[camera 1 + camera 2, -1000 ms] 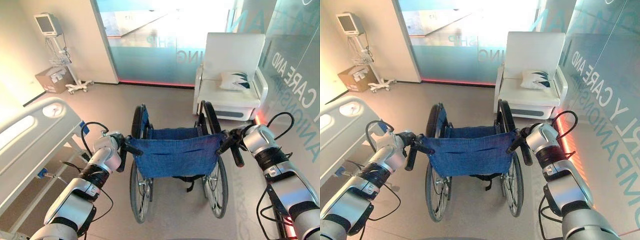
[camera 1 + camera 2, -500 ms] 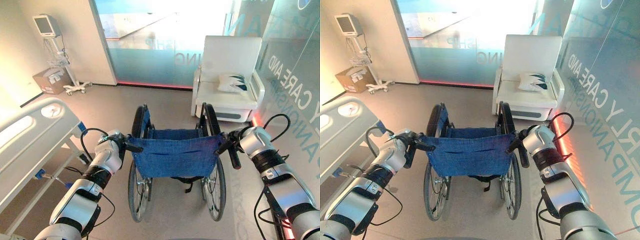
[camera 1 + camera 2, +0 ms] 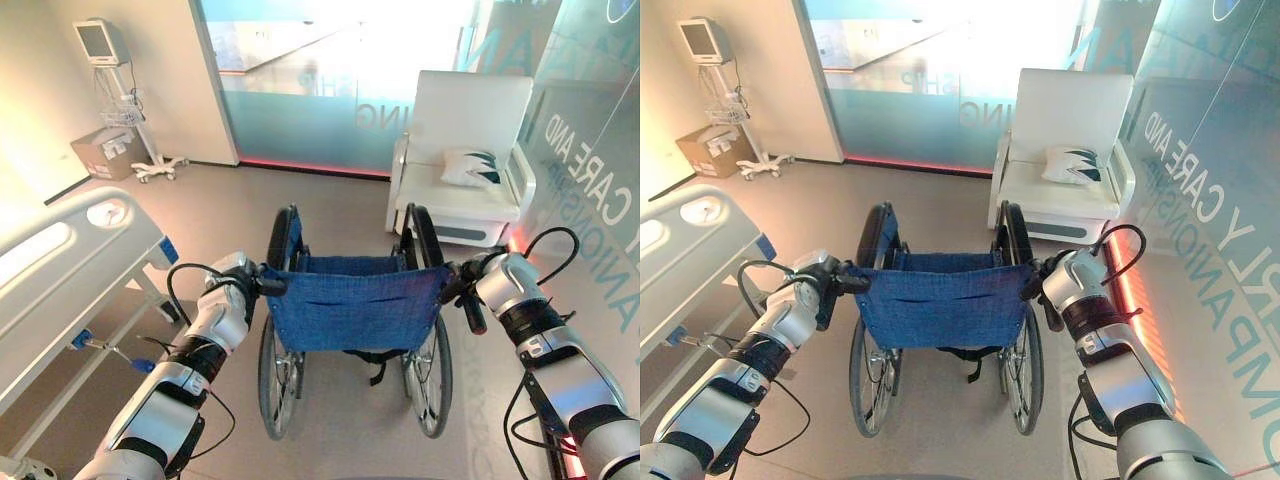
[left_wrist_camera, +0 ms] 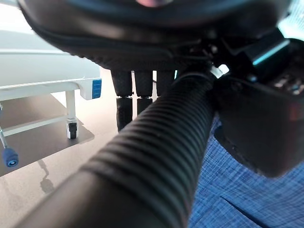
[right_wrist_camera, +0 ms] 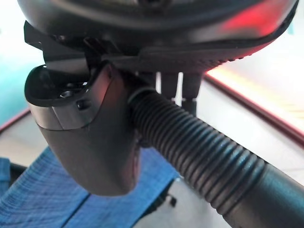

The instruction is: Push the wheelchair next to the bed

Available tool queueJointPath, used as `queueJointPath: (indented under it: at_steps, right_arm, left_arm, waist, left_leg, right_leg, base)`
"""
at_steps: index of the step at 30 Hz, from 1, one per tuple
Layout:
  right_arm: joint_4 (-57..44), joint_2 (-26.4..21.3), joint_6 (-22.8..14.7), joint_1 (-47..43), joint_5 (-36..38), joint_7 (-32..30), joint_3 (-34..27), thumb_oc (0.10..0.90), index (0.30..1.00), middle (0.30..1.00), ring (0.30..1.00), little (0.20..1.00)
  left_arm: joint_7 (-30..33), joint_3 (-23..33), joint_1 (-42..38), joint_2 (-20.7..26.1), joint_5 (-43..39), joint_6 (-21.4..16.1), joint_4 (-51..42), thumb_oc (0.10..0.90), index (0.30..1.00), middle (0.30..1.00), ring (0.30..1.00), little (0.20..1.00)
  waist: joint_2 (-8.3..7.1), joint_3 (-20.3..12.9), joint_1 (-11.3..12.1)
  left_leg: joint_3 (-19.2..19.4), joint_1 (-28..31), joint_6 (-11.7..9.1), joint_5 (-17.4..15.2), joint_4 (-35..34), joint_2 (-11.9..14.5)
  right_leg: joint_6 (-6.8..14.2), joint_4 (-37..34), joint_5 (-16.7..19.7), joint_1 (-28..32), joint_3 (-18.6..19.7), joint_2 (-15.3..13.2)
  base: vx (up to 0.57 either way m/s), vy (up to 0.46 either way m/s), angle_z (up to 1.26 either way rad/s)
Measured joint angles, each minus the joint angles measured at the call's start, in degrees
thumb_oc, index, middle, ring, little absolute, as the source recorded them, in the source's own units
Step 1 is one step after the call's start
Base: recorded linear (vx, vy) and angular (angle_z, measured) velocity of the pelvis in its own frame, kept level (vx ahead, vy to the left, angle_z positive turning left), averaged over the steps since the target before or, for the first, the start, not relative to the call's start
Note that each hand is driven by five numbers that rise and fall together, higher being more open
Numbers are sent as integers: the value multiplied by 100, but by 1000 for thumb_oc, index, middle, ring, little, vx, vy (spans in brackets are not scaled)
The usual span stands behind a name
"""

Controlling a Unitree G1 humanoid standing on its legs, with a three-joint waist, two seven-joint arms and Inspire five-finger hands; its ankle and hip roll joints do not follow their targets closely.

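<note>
Both hands are clenched around the wheelchair's (image 3: 350,310) ribbed push handles: the left hand (image 3: 240,275) on the left handle (image 4: 156,142), the right hand (image 3: 470,285) on the right handle (image 5: 199,152). The blue-seated wheelchair stands on the floor just right of the bed (image 3: 60,260). Since a second ago, the bed appears no closer.
</note>
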Motion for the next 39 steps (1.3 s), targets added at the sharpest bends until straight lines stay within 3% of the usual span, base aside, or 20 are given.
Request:
queueJointPath:
  at_steps: [7, 14, 22, 28, 32, 33, 34, 35, 36, 39]
  right_arm:
    - [-254, -5, -127, 195, 449, -780, 11, 400, 300, 300, 300, 300]
    - [-674, 34, -535, 593, 701, -1709, -11, 400, 300, 300, 300, 300]
    - [-609, 23, -812, 521, 768, -2010, -3, 400, 300, 300, 300, 300]
    - [-246, -1, -1029, 296, 945, -2123, 78, 400, 300, 300, 300, 300]
    - [-94, -179, -1218, 118, 1096, -2181, 92, 400, 300, 300, 300, 300]
    - [-104, -283, -1258, 114, 1176, -2198, 93, 400, 300, 300, 300, 300]
    - [-144, -373, -1275, 142, 1228, -2203, 69, 400, 300, 300, 300, 300]
    - [-205, -395, -1276, 181, 1280, -2226, 54, 400, 300, 300, 300, 300]
    - [-281, -386, -1281, 257, 1375, -2258, 49, 400, 300, 300, 300, 300]
    - [-416, -332, -1230, 224, 1377, -2282, -27, 400, 300, 300, 300, 300]
  left_arm:
    - [200, -2, 38, 20, -91, -11, -78, 400, 300, 300, 300, 300]
    - [682, 75, 253, 158, -484, -93, -316, 400, 300, 300, 300, 300]
    - [1028, 137, 297, 202, -1002, -140, -371, 400, 300, 300, 300, 300]
    - [1029, 115, 156, 212, -1004, -146, -310, 400, 300, 300, 300, 300]
    - [1028, -21, -59, 224, -1011, -221, -242, 400, 300, 300, 300, 300]
    - [1028, -89, -170, 224, -1022, -233, -230, 400, 300, 300, 300, 300]
    - [1028, -177, -301, 223, -1021, -237, -261, 400, 300, 300, 300, 300]
    - [1028, -208, -344, 240, -1020, -236, -274, 400, 300, 300, 300, 300]
    - [1028, -227, -378, 290, -1018, -236, -321, 400, 300, 300, 300, 300]
    - [1015, -237, -499, 405, -1026, -331, -220, 400, 300, 300, 300, 300]
  waist:
    - [1, 7, -58]
    - [44, 30, -165]
    - [144, 158, -182]
    - [109, 330, -207]
    - [237, 658, -243]
    - [257, 769, -260]
    - [294, 930, -313]
    - [255, 970, -303]
    - [227, 1027, -338]
    - [98, 1043, -554]
  left_leg:
    - [-8, -38, 1, 1, 0, -3]
    - [-21, -41, 20, 12, -1, -14]
    - [-22, -15, 22, 6, -1, -25]
    - [-21, 68, 70, -45, 0, -80]
    - [-203, 135, 168, -77, 0, -66]
    - [-260, 158, 177, -82, 0, -4]
    - [-494, 278, 276, -33, 43, -6]
    - [-575, 301, 286, -36, 60, -21]
    - [-734, 280, 301, -63, 133, -15]
    - [-837, -26, 337, -165, 274, -18]
  right_leg:
    - [1, 0, 4, -34, -3, -2]
    - [-8, 0, 8, -53, -8, -7]
    - [-8, 2, 8, -31, -23, -19]
    - [15, 93, 3, 85, -61, -81]
    - [53, 1634, -320, -542, -190, -234]
    - [53, 2215, -321, -781, -192, -295]
    - [140, 3302, -444, -1331, -80, -441]
    - [166, 3609, -560, -1524, 25, -464]
    - [120, 3376, -608, -1689, 98, -452]
    - [432, 1396, -377, -1781, 93, -749]
  base:
    - [12, 11, 0]
    - [23, 36, 0]
    - [44, 122, 0]
    - [88, 146, 0]
    - [164, 69, 2]
    - [303, -94, 23]
    - [347, -146, 16]
    - [339, -213, 13]
    - [351, -251, 19]
    - [332, -242, 53]
